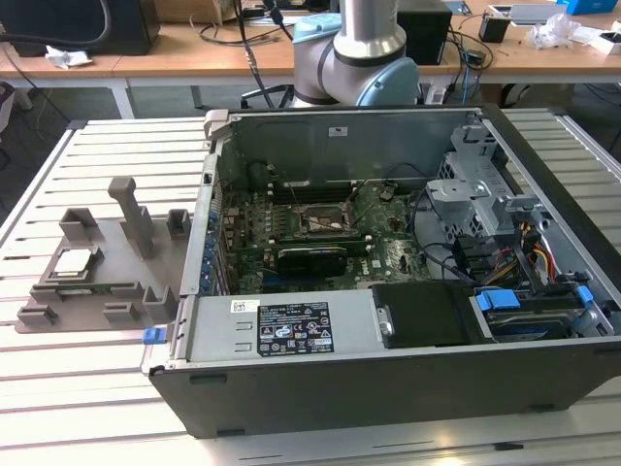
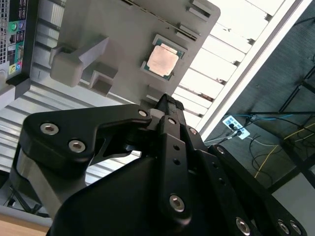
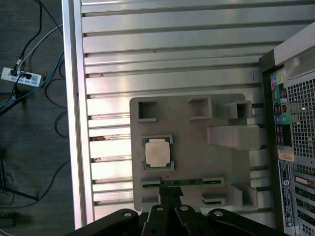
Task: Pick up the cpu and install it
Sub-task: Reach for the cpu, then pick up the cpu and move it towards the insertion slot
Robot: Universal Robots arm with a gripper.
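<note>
Cpu [image 1: 75, 262] lying in its grey tray [image 1: 107, 291], gripper [image 2: 165, 100] clenched on nothing.
At the exterior view's left the tray sits on the slatted table [image 1: 97, 388], and the open computer case [image 1: 388, 243] stands to its right. In both wrist views the cpu [image 3: 157, 152] lies flat in a square recess, apart from the gripper and just beyond its pressed-together fingertips, which hang above the tray's rim.
</note>
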